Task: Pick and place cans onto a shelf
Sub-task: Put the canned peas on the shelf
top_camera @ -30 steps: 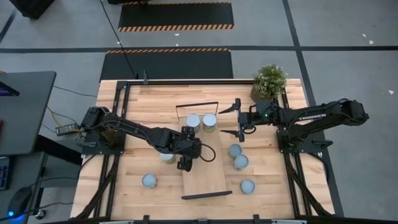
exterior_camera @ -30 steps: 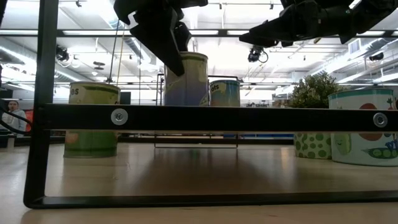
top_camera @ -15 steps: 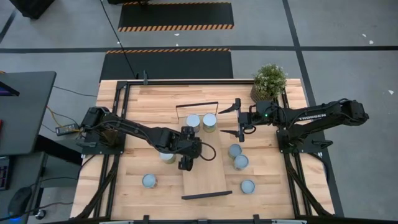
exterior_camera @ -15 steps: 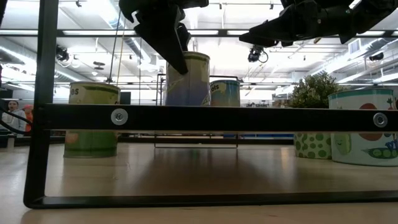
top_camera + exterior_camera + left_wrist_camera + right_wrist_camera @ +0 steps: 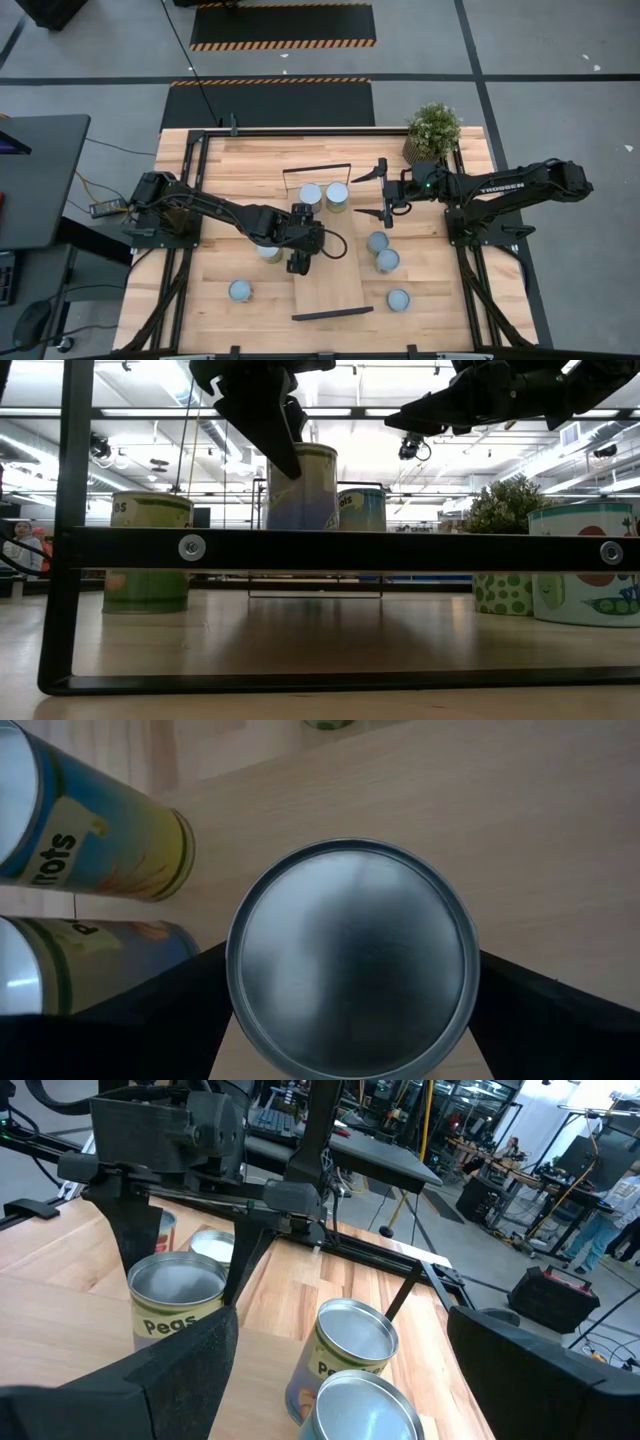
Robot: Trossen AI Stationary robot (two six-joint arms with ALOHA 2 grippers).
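Note:
The shelf (image 5: 335, 285) is a light-wood board with black end frames, lying mid-table. Two cans (image 5: 311, 194) (image 5: 337, 196) stand at its far end. My left gripper (image 5: 302, 243) is over the shelf's middle, shut on a can with a shiny round top (image 5: 350, 955), labelled "Peas" (image 5: 178, 1305). Another can (image 5: 268, 253) stands partly under the left arm. My right gripper (image 5: 381, 192) is open and empty, raised beside the shelf's far right corner. My left gripper pinches the can between its two fingers, one on each side of the wall just under the top rim (image 5: 232, 975). The fingers (image 5: 128, 1245) come from above, slanting down. The can is upright; the shelf's frame bar (image 5: 350, 548) hides its foot.
Three cans (image 5: 377, 242) (image 5: 387, 260) (image 5: 398, 299) stand on the table right of the shelf, two (image 5: 240, 290) to its left. A potted plant (image 5: 433, 128) is at the far right corner. A person (image 5: 20, 545) shows beyond the table.

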